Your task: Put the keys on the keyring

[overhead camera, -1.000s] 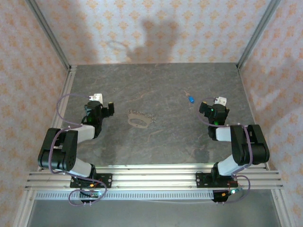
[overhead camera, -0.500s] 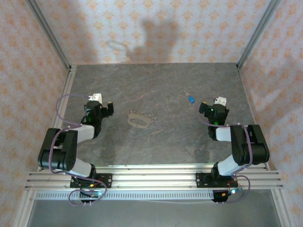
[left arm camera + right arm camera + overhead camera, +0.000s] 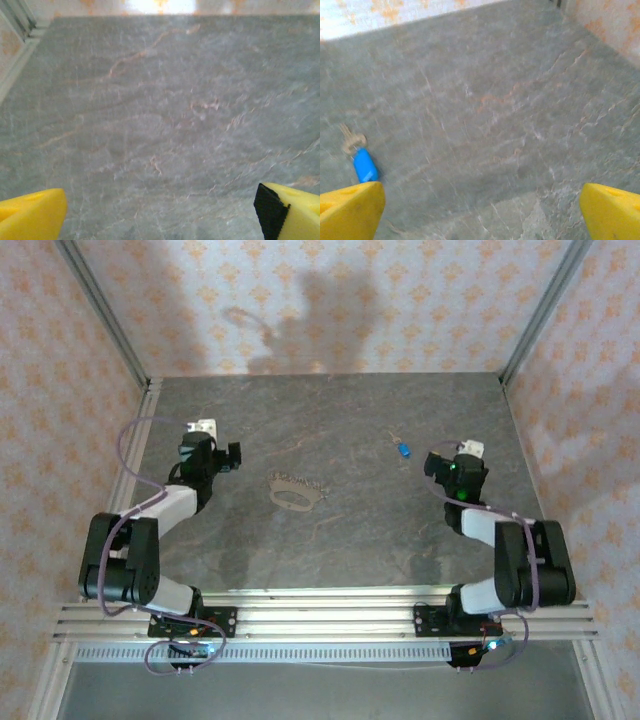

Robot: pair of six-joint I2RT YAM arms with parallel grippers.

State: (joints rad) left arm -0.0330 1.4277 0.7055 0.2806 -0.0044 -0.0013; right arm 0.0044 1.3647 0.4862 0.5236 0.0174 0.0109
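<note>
Blue key lies ahead-left of the open, empty right hand, shaft pointing away; left hand also open, farther off.

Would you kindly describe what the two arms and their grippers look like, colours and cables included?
The left arm and right arm share black joint housings joined by pale grey-white links, each trailed by a purplish cable and topped by a white block at the wrist. The left gripper and right gripper have yellow fingers; one left finger shows a black pad.
</note>
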